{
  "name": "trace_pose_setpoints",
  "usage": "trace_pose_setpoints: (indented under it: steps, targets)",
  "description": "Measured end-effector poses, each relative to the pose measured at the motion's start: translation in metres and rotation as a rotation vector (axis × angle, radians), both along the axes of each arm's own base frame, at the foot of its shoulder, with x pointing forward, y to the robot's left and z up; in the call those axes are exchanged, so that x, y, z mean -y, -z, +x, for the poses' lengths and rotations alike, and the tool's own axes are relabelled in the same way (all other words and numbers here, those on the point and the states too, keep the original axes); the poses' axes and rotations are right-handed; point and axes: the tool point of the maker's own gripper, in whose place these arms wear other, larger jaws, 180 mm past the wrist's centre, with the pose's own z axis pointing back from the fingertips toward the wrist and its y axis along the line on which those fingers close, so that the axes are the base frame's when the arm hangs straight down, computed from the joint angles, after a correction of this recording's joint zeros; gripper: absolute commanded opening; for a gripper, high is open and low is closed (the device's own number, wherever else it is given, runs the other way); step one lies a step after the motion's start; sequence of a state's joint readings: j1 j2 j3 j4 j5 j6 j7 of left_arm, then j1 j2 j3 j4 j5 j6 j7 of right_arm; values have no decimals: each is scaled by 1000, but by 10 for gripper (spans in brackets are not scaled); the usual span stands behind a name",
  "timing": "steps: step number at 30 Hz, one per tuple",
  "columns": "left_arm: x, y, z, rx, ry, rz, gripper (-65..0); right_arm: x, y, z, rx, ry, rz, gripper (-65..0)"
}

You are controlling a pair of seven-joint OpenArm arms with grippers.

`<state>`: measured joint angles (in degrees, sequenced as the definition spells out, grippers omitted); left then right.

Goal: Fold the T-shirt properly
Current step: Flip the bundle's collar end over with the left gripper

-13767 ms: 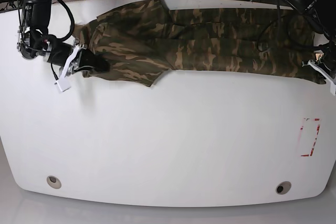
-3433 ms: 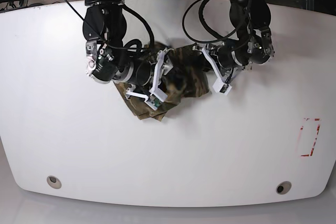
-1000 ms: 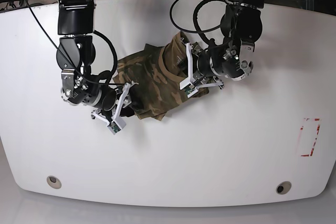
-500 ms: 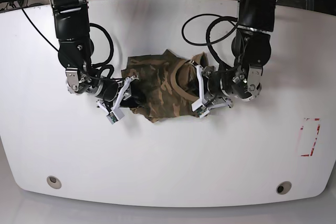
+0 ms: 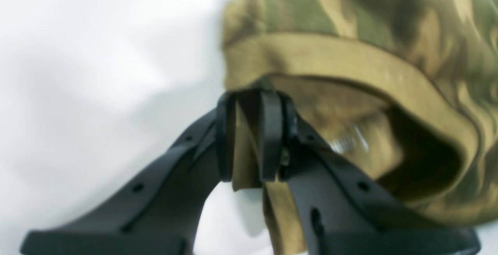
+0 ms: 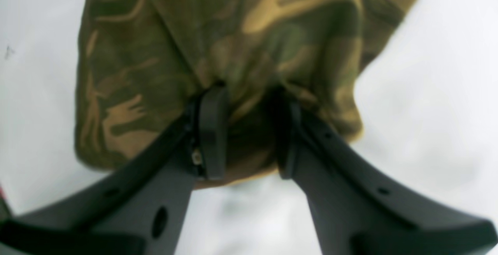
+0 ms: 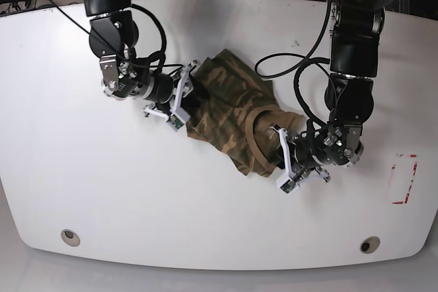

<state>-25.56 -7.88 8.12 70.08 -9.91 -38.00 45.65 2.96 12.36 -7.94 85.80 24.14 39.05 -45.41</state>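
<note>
We see both arms reaching down over the white table [image 7: 219, 217], one at each end of the bunched T-shirt [image 7: 229, 111], which lies near the table's middle, running diagonally. Our left hand [image 5: 249, 134] sits at the lower end, its fingers [image 5: 270, 130] pinched tight on a flap of tan cloth beside the neck band [image 5: 350, 64]. Our right hand [image 6: 245, 130] sits at the upper end, its fingers [image 6: 212, 130] clamped on a thick fold of camouflage fabric. A red marked rectangle [image 7: 404, 179] lies well apart near the table's edge, and two round holes [image 7: 369, 245] sit along the front edge. Cables trail behind the table.
</note>
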Motion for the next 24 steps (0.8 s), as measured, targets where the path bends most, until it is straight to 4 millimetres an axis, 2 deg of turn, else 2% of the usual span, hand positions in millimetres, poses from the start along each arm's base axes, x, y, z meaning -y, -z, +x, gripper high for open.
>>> trace_pose_setpoints:
  steps: [1,6,7,9,10,13,16,18,21,24]
  targets:
    - [-1,-10,3,29,-6,-8,-565,-8,-1,-2,-5,-9,13,-461]
    - [-17,-84,18,245,-71,-70,-562,-41,-10,-14,-22,-63,31,-461]
    - [-21,-88,16,255,-82,-62,-562,-43,-15,-14,-13,-70,25,-461]
    - [-26,-80,7,221,-91,-15,-562,-43,-24,-13,12,-80,10,-461]
    - [-26,-69,-3,191,-92,10,-562,-43,-32,-10,38,-83,5,-461]
    - [-20,-47,-31,133,-74,28,-562,-44,-54,-3,106,-92,4,-461]
    - [-9,-33,-54,100,-52,10,-562,-36,-61,5,131,-76,2,-461]
    - [-4,-19,-69,64,-52,3,-562,-21,-57,12,121,-42,-12,-461]
    - [2,-3,-97,22,-50,-8,-562,3,-41,18,82,1,-68,-461]
    - [7,11,-115,-24,-44,-16,-562,8,-22,17,30,1,-70,-461]
